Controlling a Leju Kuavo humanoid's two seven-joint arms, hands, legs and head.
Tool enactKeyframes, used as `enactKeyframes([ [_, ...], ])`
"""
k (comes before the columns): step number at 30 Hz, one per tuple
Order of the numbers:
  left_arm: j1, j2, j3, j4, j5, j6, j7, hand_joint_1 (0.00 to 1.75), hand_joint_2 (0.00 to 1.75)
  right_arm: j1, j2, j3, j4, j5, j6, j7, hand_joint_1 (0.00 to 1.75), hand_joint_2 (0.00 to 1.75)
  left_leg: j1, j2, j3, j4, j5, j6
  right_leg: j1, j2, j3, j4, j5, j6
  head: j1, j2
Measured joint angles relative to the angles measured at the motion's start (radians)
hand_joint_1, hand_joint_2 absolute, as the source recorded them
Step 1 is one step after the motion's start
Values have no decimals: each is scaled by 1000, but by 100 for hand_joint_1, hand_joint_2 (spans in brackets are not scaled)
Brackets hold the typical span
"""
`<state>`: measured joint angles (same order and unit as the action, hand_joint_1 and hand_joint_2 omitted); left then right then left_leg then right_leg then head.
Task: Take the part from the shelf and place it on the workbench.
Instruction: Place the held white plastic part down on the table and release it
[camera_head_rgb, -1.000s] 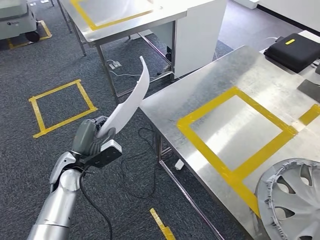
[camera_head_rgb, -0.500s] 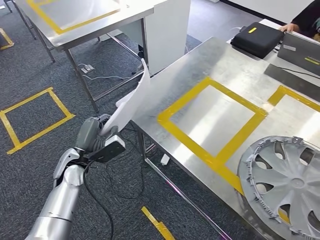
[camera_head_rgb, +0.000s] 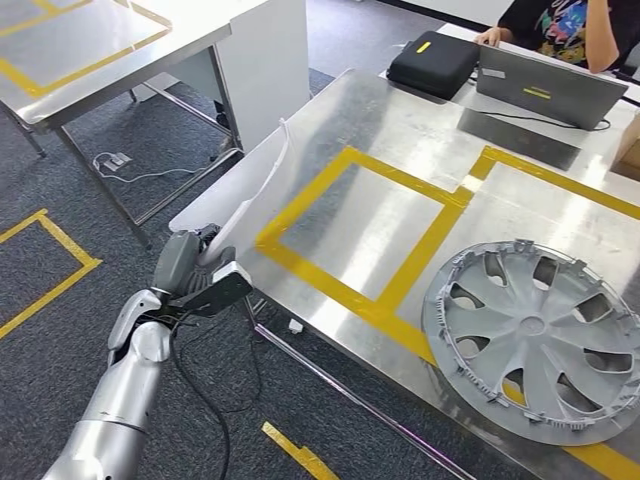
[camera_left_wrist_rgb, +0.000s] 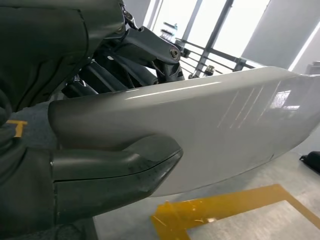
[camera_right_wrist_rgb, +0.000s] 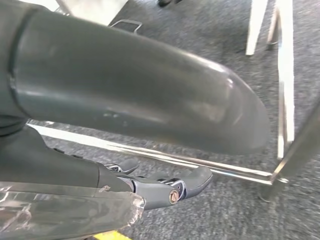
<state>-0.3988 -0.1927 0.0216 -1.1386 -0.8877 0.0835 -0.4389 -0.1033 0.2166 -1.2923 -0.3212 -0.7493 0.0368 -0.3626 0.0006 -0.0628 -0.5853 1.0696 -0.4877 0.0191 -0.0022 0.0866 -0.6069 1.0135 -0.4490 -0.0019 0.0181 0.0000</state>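
Observation:
My left hand (camera_head_rgb: 190, 272) grips the lower end of a long white curved part (camera_head_rgb: 259, 197). The part slants up and to the right, its upper end over the near left corner of the steel workbench (camera_head_rgb: 377, 110). In the left wrist view the thick thumb (camera_left_wrist_rgb: 113, 170) presses on the glossy white part (camera_left_wrist_rgb: 219, 125), with yellow tape on the bench beneath. My right hand (camera_right_wrist_rgb: 132, 100) hangs over the carpet beside the bench legs, fingers apart and holding nothing.
A yellow tape square (camera_head_rgb: 426, 230) marks the bench top. A grey hubcap (camera_head_rgb: 532, 335) lies at the near right. A black case (camera_head_rgb: 434, 62), a laptop (camera_head_rgb: 551, 90) and a seated person (camera_head_rgb: 573, 30) are at the far side. Another table (camera_head_rgb: 90, 50) stands far left.
The whole view has swung right and closer to the workbench, so the camera moved. The part's upper end now reaches over the bench corner. The grip is unchanged.

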Motion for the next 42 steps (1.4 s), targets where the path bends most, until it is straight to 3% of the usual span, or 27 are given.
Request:
enactKeyframes([
  [2, -10, 0, 0, 7, -11, 3, 7, 175, 175, -1, 1, 1, 2, 0, 1, 1, 0, 0, -1, -30, 21, -55, 9, 8, -4, 19, -10, 1, 6, 9, -2, 0],
  [4, -19, -2, 0, 15, -23, 8, 14, 175, 175, 2, 1, 1, 3, 0, 1, 1, 0, 0, 0, -10, 25, -71, 12, 8, -7, 32, -22, -1, 11, 20, -6, 0],
  [6, -29, -8, -2, 25, -36, 14, 15, 175, 175, 3, 2, 3, 4, -1, 1, 1, 0, 0, 5, 15, 29, -88, 21, 12, -3, -3, -44, 30, -12, 28, 0, 0],
  [8, -35, -11, -3, 34, -50, 21, 15, 175, 175, -1, 2, 6, 6, -2, 1, 1, 0, 0, 6, 42, 31, -94, 25, 14, -3, -59, -96, 138, -72, 36, 8, 0],
  [10, -37, -11, -5, 46, -66, 28, 16, 175, 175, -2, 2, 8, 6, -2, 2, 1, 0, 0, 6, 72, 31, -94, 23, 14, -8, -77, -147, 252, -114, 47, 10, 0],
  [11, -38, -12, -8, 52, -75, 31, 16, 175, 175, -1, 2, 8, 6, -2, 2, 1, 0, 0, 6, 85, 31, -93, 22, 13, -11, -81, -152, 265, -111, 51, 10, 0],
  [14, -39, -14, -17, 63, -92, 36, 16, 175, 175, 2, 2, 8, 6, -2, 1, 1, 0, 0, 6, 104, 32, -92, 20, 10, -16, -87, -123, 215, -72, 58, 11, 0],
  [16, -39, -14, -18, 64, -95, 36, 17, 175, 175, 2, 2, 8, 6, -2, 0, 1, 0, 0, 7, 107, 32, -92, 19, 9, -17, -89, -111, 193, -61, 59, 10, 0],
  [18, -51, -20, -34, 76, -116, 46, 23, 175, 175, -2, 3, 9, 8, -2, 0, 2, 0, 0, 1, 126, 32, -82, 11, -4, -14, -116, -50, 87, -32, 49, 10, 0],
  [20, -65, -29, -57, 93, -146, 64, 30, 175, 175, -5, 3, 9, 9, -2, -1, 2, 0, 0, -3, 150, 33, -72, 0, -19, -11, -130, 0, -1, -11, 31, 9, 0],
  [21, -67, -33, -66, 98, -156, 72, 32, 175, 175, -4, 3, 9, 10, -2, -1, 2, 0, 0, -2, 144, 33, -65, -9, -24, -12, -120, -1, 0, -11, 24, 8, 0],
  [23, -71, -39, -79, 106, -169, 82, 33, 175, 175, -6, 3, 9, 10, -2, -1, 2, 0, 0, 4, 109, 8, -1, -55, -33, -15, -102, 0, -1, -8, 12, 7, 0],
  [25, -74, -41, -89, 116, -183, 90, 40, 175, 175, -9, 3, 10, 10, -2, -1, 1, 0, 0, 6, 78, -51, 132, -121, -35, -14, -81, 0, -1, -7, 7, 7, 0],
  [27, -74, -43, -100, 131, -201, 96, 56, 175, 175, -9, 3, 12, 11, -2, -1, 1, 0, 0, 5, 71, -98, 222, -140, -32, -12, -55, 0, -1, -7, 5, 6, 0],
  [28, -76, -45, -107, 138, -215, 101, 69, 175, 175, -9, 4, 13, 12, -2, -1, 1, 0, 0, 5, 69, -97, 213, -119, -27, -11, -42, 0, -1, -6, 5, 6, 0],
  [29, -80, -49, -114, 145, -231, 106, 87, 175, 175, -8, 4, 13, 12, -2, -1, 1, 0, 0, 5, 62, -80, 166, -81, -21, -10, -29, 1, -1, -6, 5, 7, 0],
  [31, -97, -56, -127, 163, -270, 123, 130, 175, 175, -9, 5, 14, 14, -2, -1, 1, 0, 0, 5, 22, -23, 34, -7, -4, -9, -6, 0, 0, -4, 7, 8, 0],
  [32, -107, -57, -132, 176, -293, 136, 154, 175, 175, -11, 6, 14, 14, -2, -3, 1, 0, 0, 5, 2, -1, -15, 9, 2, -9, 3, -3, 1, -2, 10, 7, 0],
  [33, -118, -58, -136, 189, -321, 150, 181, 175, 175, -11, 7, 14, 15, -2, -5, 1, 0, 0, 4, -11, 10, -42, 13, 5, -11, 11, -7, 1, 0, 14, 6, 0],
  [35, -139, -61, -146, 221, -387, 176, 247, 175, 175, -9, 11, 14, 15, -2, -10, 1, 0, 0, 4, -6, 16, -59, 10, 5, -14, 23, -13, -3, 7, 26, 3, 0],
  [36, -150, -62, -150, 239, -421, 187, 283, 175, 175, -7, 12, 14, 15, -2, -12, 0, 0, 0, 5, -3, 17, -67, 12, -2, -14, 21, -12, -8, 11, 27, 4, 0],
  [39, -193, -62, -154, 309, -506, 214, 378, 175, 175, -4, 15, 15, 15, -2, -12, 2, 0, 0, 6, -1, 16, -80, 21, -22, -10, 11, -9, -19, 19, 4, 9, 0],
  [40, -206, -60, -154, 335, -526, 222, 398, 175, 175, -4, 15, 15, 15, -3, -11, 3, 0, 0, 5, 0, 14, -77, 22, -20, -11, 11, -11, -20, 20, 0, 10, 0],
  [42, -226, -55, -152, 381, -554, 234, 418, 175, 175, -3, 15, 16, 15, -3, -9, 3, 0, 0, 2, 0, 10, -72, 23, -13, -13, 10, -12, -19, 21, 5, 10, 0],
])
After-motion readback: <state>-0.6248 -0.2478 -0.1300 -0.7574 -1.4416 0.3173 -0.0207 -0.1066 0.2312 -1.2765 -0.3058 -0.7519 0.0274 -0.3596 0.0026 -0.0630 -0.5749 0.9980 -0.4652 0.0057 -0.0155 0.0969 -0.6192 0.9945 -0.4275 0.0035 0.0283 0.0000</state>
